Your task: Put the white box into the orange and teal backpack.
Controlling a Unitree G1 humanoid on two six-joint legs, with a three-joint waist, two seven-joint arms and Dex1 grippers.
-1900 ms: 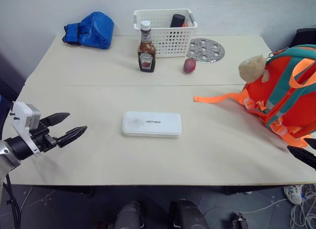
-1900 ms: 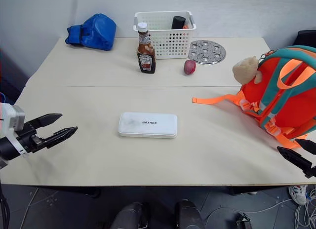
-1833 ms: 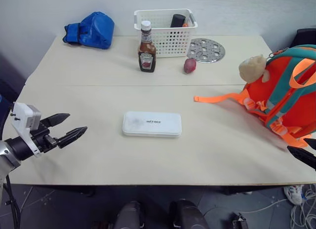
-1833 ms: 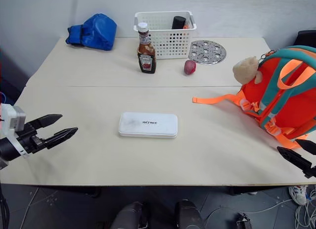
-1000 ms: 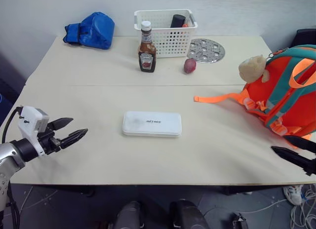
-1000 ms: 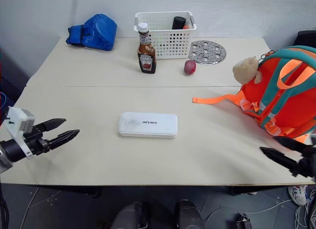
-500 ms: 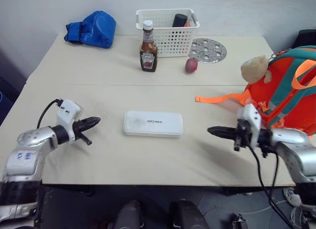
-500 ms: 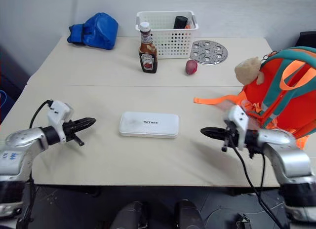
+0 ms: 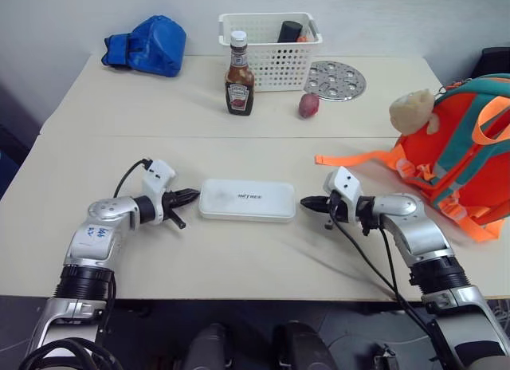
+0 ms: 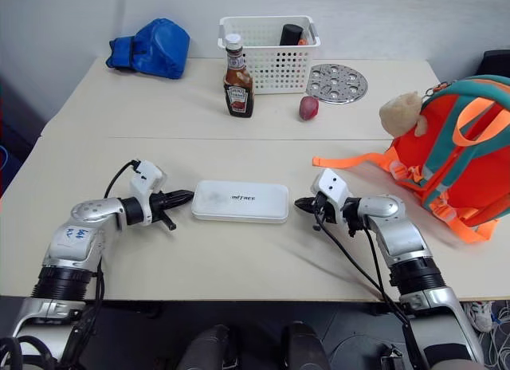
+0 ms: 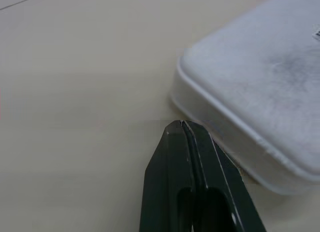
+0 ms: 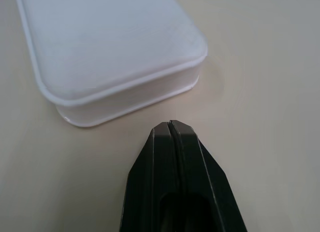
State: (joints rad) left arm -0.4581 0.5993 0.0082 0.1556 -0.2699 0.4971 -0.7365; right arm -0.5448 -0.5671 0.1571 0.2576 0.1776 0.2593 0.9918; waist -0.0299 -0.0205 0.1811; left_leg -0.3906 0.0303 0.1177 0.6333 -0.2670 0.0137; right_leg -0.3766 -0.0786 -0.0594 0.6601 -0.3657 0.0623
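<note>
- white box [image 9: 246,200]: flat on table [image 9: 239,258], lid up, small dark lettering on top, long side running left–right, near table centre, toward front half. Nothing holding it.
- left gripper [image 9: 191,197]: at box's left short end, tips pointing at it, fingers pressed together, nothing betw them. Wrist view: tips [image 11: 182,129] just beside box corner [image 11: 260,82], low over tabletop; can't tell if touching.
- right gripper [image 9: 305,202]: at box's right short end, pointing at it, fingers also closed tight, empty. Wrist view: tips [image 12: 171,128] near box edge [image 12: 115,57], thin strip of table betw them, so apart.
- both grippers face each other w/ box betw them, roughly same line.
- orange and teal backpack [image 9: 462,147]: on table's right edge, well apart from box, teal straps + orange webbing; one orange strap [image 9: 351,158] trails left over tabletop toward the middle. Can't tell if it's open.
- beige plush charm [image 9: 412,112]: on backpack's left upper side.
- back of table, well apart from box:
- ketchup bottle [image 9: 237,86]: upright, white cap, just in front-left of basket.
- white perforated basket [image 9: 271,40]: at back edge, dark cylinder thing [image 9: 289,31] inside, sth orange next to it, too small to tell.
- round metal perforated plate [image 9: 335,80]: flat, right of basket.
- small reddish round item [image 9: 308,105]: in front of plate, betw bottle and backpack.
- blue boxing glove: back-left corner.
</note>
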